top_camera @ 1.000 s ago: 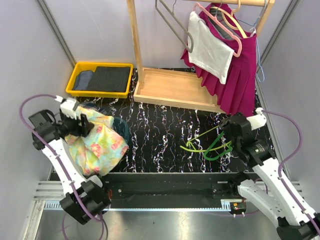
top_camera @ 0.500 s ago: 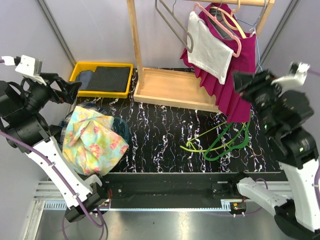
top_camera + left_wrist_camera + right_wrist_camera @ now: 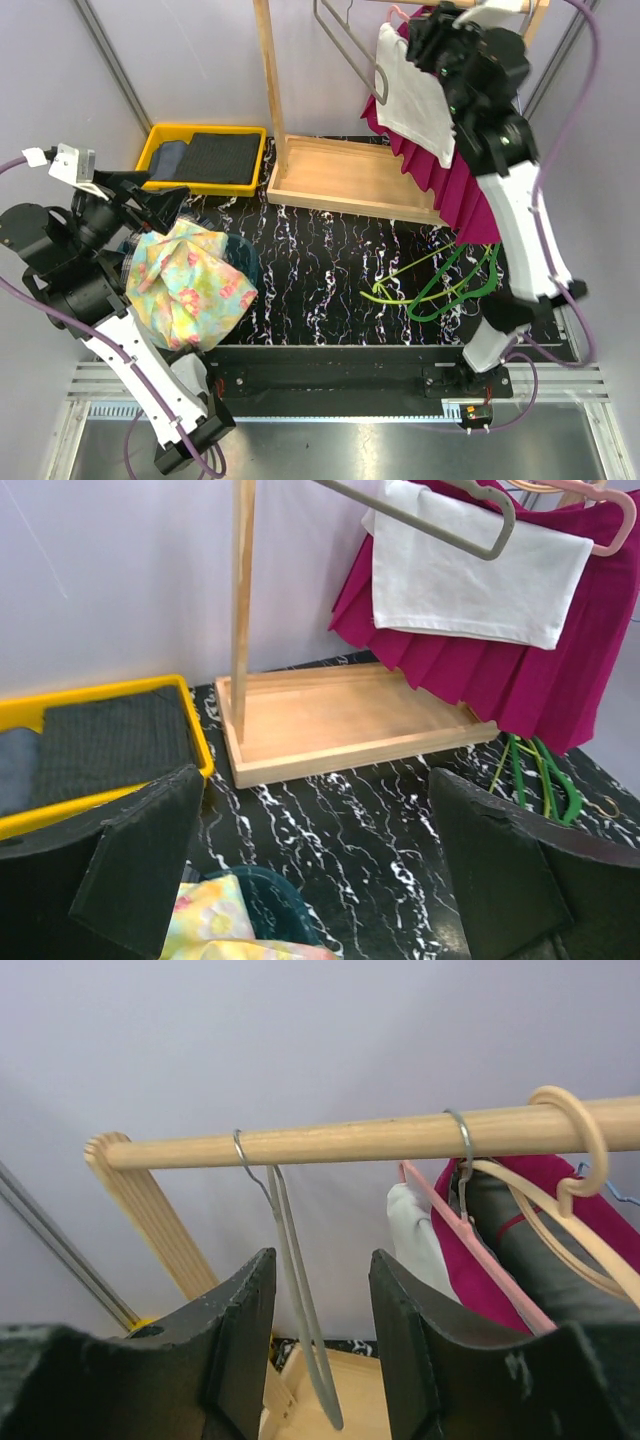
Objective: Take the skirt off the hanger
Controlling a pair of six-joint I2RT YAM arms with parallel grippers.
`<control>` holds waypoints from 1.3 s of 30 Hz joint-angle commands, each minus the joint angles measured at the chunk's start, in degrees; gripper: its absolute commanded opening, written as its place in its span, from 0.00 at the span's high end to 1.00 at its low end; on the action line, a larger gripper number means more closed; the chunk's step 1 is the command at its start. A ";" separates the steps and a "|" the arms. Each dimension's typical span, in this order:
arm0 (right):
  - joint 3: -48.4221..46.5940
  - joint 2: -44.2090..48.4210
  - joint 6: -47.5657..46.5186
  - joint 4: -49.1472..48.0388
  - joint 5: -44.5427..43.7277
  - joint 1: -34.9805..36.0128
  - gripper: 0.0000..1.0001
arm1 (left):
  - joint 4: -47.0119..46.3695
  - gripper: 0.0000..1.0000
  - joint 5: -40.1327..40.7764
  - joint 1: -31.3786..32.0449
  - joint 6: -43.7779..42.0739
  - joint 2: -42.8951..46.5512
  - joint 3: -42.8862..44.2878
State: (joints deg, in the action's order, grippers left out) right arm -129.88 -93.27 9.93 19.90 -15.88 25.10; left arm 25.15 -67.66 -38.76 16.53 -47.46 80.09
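Nothing done yet, we judge: magenta skirt (image 3: 455,190) hangs from rail (image 3: 350,1140), far right. Right tool (image 3: 322,1300) up at rail, jaws narrowly parted, empty. Left tool (image 3: 320,870) wide, empty, near left. Unhooking and pulling skirt free remain.

A magenta pleated fabric skirt (image 3: 470,190) is hung upright from a cream plastic hanger (image 3: 597,1145), whose ringed hook is looped over the wooden rod. Both are seen just to the right of the right gripper (image 3: 320,1360), with the skirt's pleats draped below it.
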 commanded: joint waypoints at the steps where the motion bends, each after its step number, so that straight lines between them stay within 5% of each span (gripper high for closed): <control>1: -17.80 -10.68 -5.71 6.19 2.34 -0.76 0.50 | -3.17 0.01 -2.30 0.00 2.01 1.06 -2.31; 12: -22.43 -15.80 -1.24 7.87 4.97 -6.82 0.53 | -3.96 0.01 -0.46 0.53 3.58 -1.93 -6.17; 22: -20.85 -18.96 7.29 8.40 12.19 -10.95 0.57 | -5.81 0.01 8.15 8.79 3.15 -1.67 -7.67; 39: -9.69 -15.18 8.70 8.93 18.07 -11.04 0.58 | -5.11 0.01 9.30 8.88 1.40 -1.49 -7.94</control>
State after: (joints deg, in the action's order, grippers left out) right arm -140.42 -112.25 17.52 29.91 -1.80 14.39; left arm 22.20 -59.40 -29.95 19.05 -49.56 71.72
